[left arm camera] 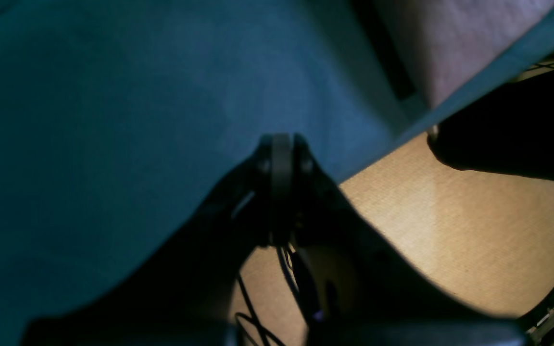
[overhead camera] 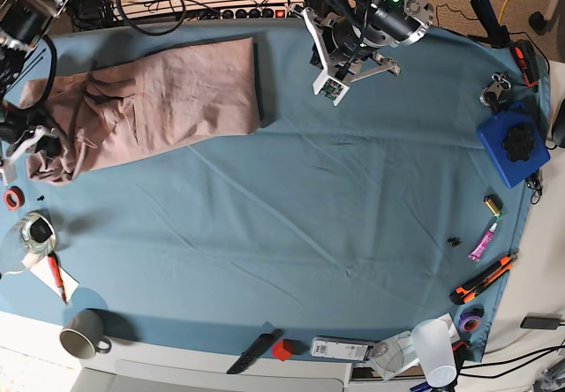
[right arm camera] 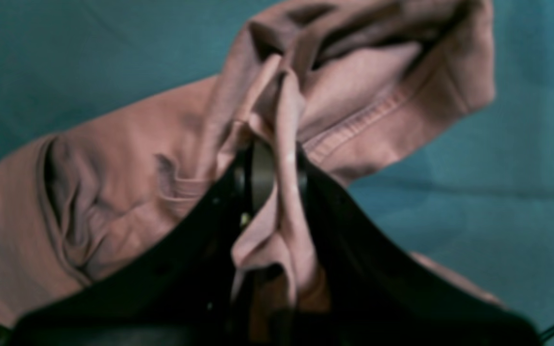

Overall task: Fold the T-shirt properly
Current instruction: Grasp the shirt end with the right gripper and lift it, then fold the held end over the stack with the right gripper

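Note:
The pink-beige T-shirt lies wrinkled and partly folded on the blue-teal cloth at the far left of the base view. My right gripper is shut on a bunched fold of the T-shirt, near a stitched hem. In the base view the right gripper sits at the shirt's left end. My left gripper is shut with nothing in it, hovering over bare cloth near the table's edge. A corner of the T-shirt shows beyond it. In the base view the left gripper is just right of the shirt's straight edge.
The blue-teal table cloth covers the table. A blue box and small tools lie along the right edge. A mug, a glass and red tape are at the left. A plastic cup and a knife are at the front.

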Robot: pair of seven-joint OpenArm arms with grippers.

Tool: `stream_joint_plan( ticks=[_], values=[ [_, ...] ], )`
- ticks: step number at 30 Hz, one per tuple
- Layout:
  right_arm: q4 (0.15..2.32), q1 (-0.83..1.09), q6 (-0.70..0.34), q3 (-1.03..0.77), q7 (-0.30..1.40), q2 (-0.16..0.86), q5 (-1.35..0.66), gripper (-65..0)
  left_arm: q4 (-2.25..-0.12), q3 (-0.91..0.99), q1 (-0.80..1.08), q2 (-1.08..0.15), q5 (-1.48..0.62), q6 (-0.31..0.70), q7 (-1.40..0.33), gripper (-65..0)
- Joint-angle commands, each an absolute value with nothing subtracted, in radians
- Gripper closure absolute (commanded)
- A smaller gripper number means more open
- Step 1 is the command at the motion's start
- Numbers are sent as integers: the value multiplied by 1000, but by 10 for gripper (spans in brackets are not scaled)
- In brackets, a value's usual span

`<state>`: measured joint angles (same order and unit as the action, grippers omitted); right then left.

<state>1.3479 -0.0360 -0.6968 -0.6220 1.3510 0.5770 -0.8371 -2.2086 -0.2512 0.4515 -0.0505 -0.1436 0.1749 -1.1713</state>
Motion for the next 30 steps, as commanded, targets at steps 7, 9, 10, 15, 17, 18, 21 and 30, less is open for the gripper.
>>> stream_joint_plan(
  ticks=[7, 9, 10, 15, 17, 18, 21, 30],
  values=[
    [1701, 78, -698, -630, 1396, 561, -909, 0, -2253, -252, 457, -59, -150, 154, -1174, 0],
    [1792, 105, -698, -630, 1396, 554, -929, 0, -2270, -252, 464, -68, -149, 144, -1174, 0],
    [1828, 118, -698, -630, 1396, 551, -934, 0, -2280, -252, 470, -70, -144, 145, -1172, 0],
    [1919, 161, -698, -630, 1396, 506, -987, 0, -2321, -252, 512, -71, -44, 126, -1171, 0],
    [1931, 164, -698, -629, 1396, 469, -1036, 0, -2342, -252, 523, -85, -21, 101, -1171, 0],
    [1934, 164, -698, -629, 1396, 451, -1060, 0, -2353, -252, 527, -88, -11, 96, -1171, 0],
    [1943, 164, -698, -629, 1396, 413, -1134, 0, -2356, -252, 544, -86, 26, 70, -1166, 0],
    [2001, 192, -698, -529, 1396, 377, -1245, 0, -2356, -252, 582, -86, 113, 41, -1151, 0]
  ],
)
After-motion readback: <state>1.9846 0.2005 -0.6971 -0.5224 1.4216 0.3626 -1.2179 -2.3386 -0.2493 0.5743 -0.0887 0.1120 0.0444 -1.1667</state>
